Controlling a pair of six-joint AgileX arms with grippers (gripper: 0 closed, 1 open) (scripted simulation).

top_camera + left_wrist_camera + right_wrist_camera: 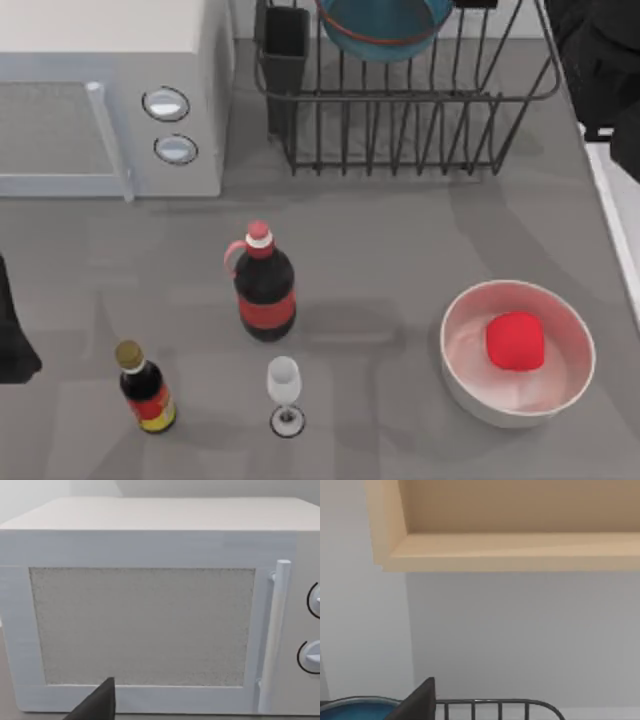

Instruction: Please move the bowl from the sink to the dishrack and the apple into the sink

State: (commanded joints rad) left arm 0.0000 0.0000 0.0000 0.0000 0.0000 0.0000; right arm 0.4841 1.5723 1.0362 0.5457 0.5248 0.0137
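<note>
Open counter between cola bottle (265, 290) and white bowl (518, 352) (glass (285, 392) nearby).

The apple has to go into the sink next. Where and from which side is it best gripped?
Probably from straight above, fingers closing across the apple's rounded sides. It sits inside the white bowl, whose raised wall blocks a sideways approach, leaving its top exposed.

Teal-blue bowl (385, 28) with red-orange band, resting in black wire dishrack (420, 130) at table's rear. Glossy red apple (515, 340) inside a white bowl (470, 375), front right.
</note>
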